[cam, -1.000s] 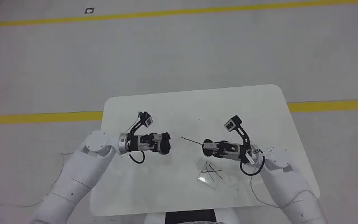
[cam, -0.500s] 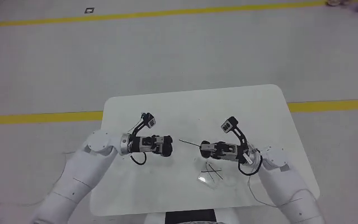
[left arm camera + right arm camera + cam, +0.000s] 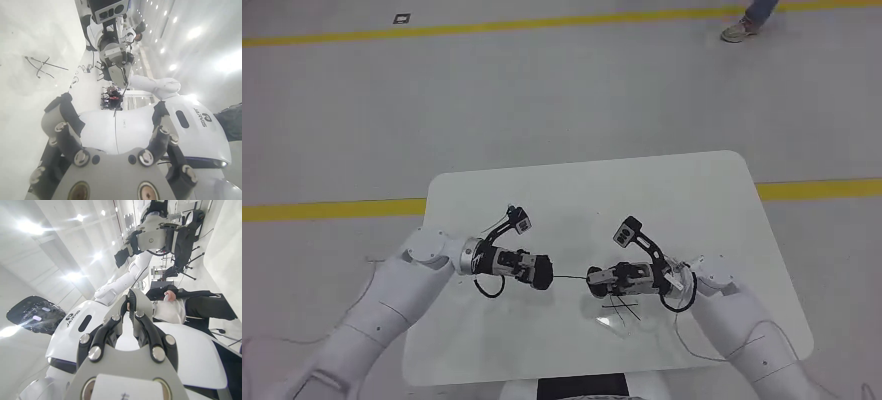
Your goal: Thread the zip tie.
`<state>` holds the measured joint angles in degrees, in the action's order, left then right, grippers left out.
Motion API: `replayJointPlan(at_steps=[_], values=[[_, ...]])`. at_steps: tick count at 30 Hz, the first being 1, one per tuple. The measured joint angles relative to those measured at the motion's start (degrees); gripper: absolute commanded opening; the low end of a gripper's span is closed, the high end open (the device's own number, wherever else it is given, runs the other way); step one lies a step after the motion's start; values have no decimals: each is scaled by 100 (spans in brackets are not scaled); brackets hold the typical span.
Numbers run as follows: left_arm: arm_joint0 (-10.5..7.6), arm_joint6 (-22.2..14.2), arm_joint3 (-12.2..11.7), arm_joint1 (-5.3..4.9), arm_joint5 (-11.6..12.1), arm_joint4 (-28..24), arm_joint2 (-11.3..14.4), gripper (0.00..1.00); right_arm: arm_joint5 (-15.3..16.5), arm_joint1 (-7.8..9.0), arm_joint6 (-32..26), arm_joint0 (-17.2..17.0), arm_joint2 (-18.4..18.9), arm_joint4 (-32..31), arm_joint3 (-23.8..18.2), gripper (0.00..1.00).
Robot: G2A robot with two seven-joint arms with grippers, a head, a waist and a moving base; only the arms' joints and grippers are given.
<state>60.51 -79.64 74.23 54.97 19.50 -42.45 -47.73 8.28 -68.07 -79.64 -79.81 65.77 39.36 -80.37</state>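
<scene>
**Zip tie held out between the two grippers, its tip at the open one**

The right gripper [image 3: 592,279] is pinched narrow on the zip tie [image 3: 120,99]. The free end sticks out from it towards the left gripper [image 3: 113,106], whose fingers are spread wide just past the tip. The thin strip looks easy to bend, so a close made off-line could push it aside, or it could slip in the pinch, and the tip would miss. Spare ties [image 3: 620,303] lie on the table [image 3: 692,200] just beside the right gripper. The tie's head and slot are too small to make out, and so is how the strip sits between the right gripper's pads.
</scene>
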Motion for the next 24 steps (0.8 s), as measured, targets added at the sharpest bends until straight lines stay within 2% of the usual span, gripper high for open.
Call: replayJointPlan(at_steps=[9,13,20,24], values=[[4,2,8,1,-6,9,-3,100,-2,-1,4,-4,3,-7,-5,0],[41,35,95,17,-10,30,65,100,-38,-13,219,-29,-99,-18,-55,0],[-96,0,55,66,-2,-213,311,100,118,-64,298,122,-343,87,143,0],[-189,0,179,93,-2,-278,529,100,242,-95,344,193,-459,158,254,0]])
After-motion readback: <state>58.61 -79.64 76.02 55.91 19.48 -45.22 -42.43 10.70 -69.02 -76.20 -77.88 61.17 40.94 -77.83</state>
